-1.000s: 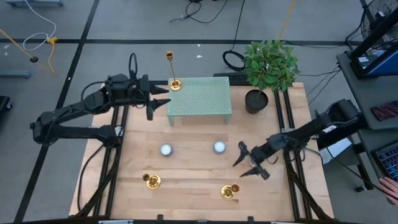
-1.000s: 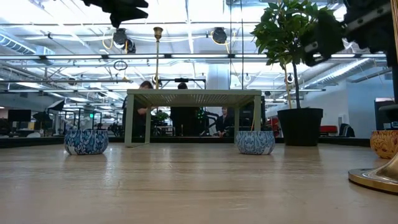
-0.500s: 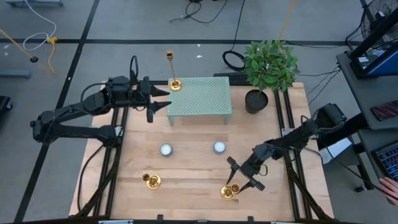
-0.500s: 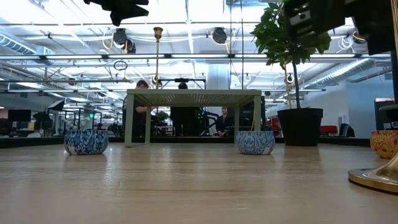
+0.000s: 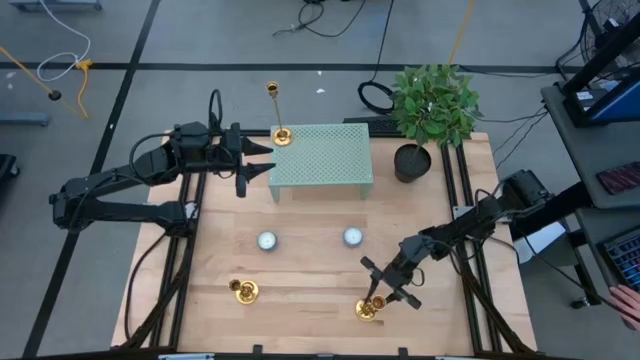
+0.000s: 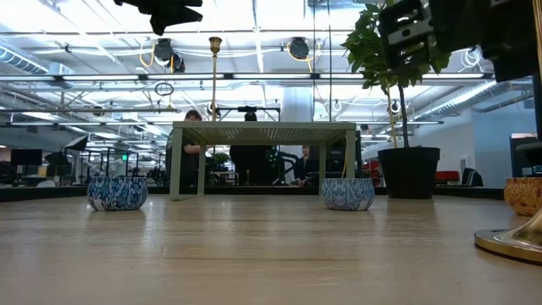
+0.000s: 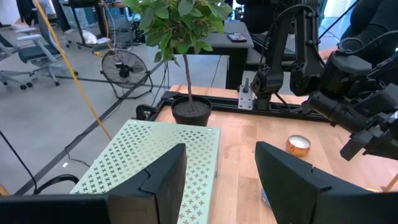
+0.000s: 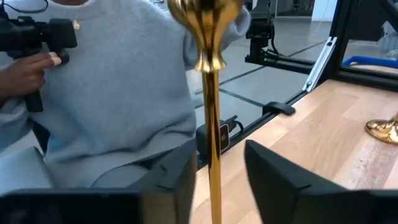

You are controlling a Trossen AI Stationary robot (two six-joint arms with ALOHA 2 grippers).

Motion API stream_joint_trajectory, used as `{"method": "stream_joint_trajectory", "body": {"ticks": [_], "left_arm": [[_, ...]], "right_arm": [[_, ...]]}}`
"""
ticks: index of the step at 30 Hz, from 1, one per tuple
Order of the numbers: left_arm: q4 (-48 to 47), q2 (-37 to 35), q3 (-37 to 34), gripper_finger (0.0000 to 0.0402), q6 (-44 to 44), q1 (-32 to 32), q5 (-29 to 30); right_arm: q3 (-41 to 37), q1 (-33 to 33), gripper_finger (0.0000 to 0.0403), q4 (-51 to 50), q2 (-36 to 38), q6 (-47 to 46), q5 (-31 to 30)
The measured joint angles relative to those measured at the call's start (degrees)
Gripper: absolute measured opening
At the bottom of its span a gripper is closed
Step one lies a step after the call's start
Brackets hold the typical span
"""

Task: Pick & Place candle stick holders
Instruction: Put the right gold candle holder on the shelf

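Three gold candle stick holders show. One stands by its round base (image 5: pixel 281 136) on the far left corner of the green perforated stand (image 5: pixel 322 158). A second (image 5: pixel 244 291) stands on the table near the front left. The third (image 5: pixel 367 309) stands near the front right. Its thin stem (image 8: pixel 212 143) rises between the fingers of my right gripper (image 5: pixel 383 288), which come at it level. The right wrist view shows a gap on both sides of the stem, and the gripper is closing on it. My left gripper (image 5: pixel 258 160) waits open beside the stand's left end.
Two tea lights (image 5: pixel 266 240) (image 5: pixel 352 237) sit mid-table. A potted plant (image 5: pixel 430 110) stands at the far right, beside the stand. A person in a grey top (image 8: pixel 118 93) holding a black device is just beyond the near edge.
My right gripper has moved toward the near edge and somewhat left, and has come down. It has gone from beside the right tea light to the front right candle stick holder, whose stem now stands between its fingers. The candle stick holders have not moved.
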State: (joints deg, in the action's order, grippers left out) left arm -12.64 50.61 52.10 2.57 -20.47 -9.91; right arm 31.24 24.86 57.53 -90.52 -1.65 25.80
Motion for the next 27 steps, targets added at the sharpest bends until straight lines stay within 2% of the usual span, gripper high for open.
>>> {"method": "stream_joint_trajectory", "body": {"ticks": [6, 8, 12, 14, 19, 24, 27], "left_arm": [[0.0, 0.0, 0.0, 0.0200, 0.0, 0.0, 0.0], [0.0, 0.0, 0.0, 0.0200, 0.0, 0.0, 0.0], [0.0, 0.0, 0.0, 0.0200, 0.0, 0.0, 0.0], [0.0, 0.0, 0.0, 0.0200, 0.0, 0.0, 0.0], [0.0, 0.0, 0.0, 0.0200, 0.0, 0.0, 0.0], [0.0, 0.0, 0.0, 0.0200, 0.0, 0.0, -0.1], [0.0, 0.0, 0.0, 0.0200, 0.0, 0.0, -0.1]], "right_arm": [[0.0, -0.6, 0.0018, 1.1, 0.0, 0.1, -0.2], [0.0, -1.1, 0.0013, 2.1, 0.0, -0.4, -0.8], [0.0, -2.8, 0.0024, 4.2, 0.1, -3.8, -5.7], [0.0, -3.9, 0.0020, 4.9, 0.6, -4.4, -9.3], [0.0, -6.8, 0.0010, 5.2, 4.1, -3.3, -24.1], [0.0, -8.3, 0.0016, 5.4, 10.8, 1.7, -30.6], [1.1, -8.8, 0.0010, 5.7, 14.9, 5.9, -40.3]]}}
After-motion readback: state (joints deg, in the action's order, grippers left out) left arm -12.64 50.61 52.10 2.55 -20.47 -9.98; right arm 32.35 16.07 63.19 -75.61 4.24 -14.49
